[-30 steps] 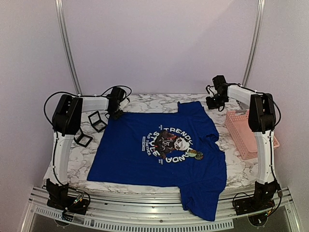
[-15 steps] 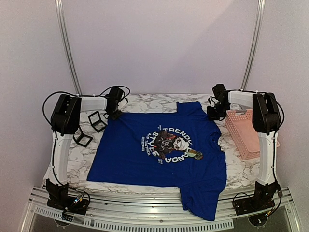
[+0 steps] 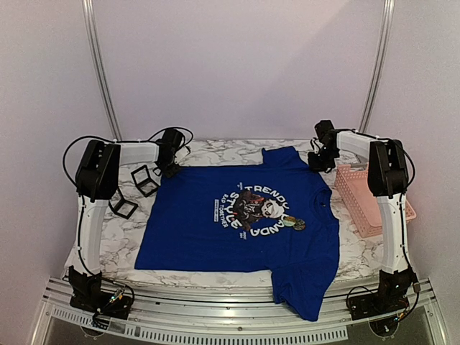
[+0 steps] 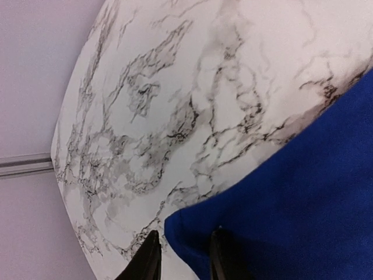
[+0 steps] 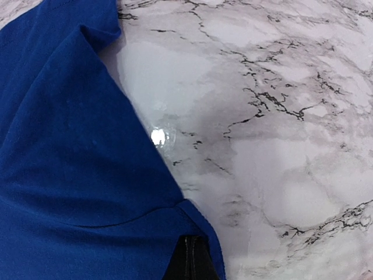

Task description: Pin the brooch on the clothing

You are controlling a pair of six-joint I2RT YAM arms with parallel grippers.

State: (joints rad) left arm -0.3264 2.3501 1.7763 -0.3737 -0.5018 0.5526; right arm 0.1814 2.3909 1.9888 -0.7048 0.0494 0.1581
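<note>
The clothing (image 3: pixel 201 223), a royal-blue T-shirt with a panda print, lies spread flat on the marble table (image 3: pixel 223 149). The brooch (image 3: pixel 294 224), tiny and dark with glints, lies on the shirt just right of the print. My left gripper (image 3: pixel 171 165) is at the shirt's far-left corner. In the left wrist view it (image 4: pixel 183 259) is open, one finger on the marble and one over the blue cloth (image 4: pixel 303 204). My right gripper (image 3: pixel 321 158) is at the far-right corner. In the right wrist view it (image 5: pixel 189 262) is shut on the shirt's edge (image 5: pixel 70 146).
A pink basket (image 3: pixel 359 194) stands at the right edge of the table, close to the right arm. Two small black square boxes (image 3: pixel 145 180) (image 3: pixel 123 208) lie on the marble left of the shirt.
The shirt has slid right and been drawn flatter, with its far-right part pulled out straight. The right gripper shifted with that corner. The left gripper stayed at the far-left corner.
</note>
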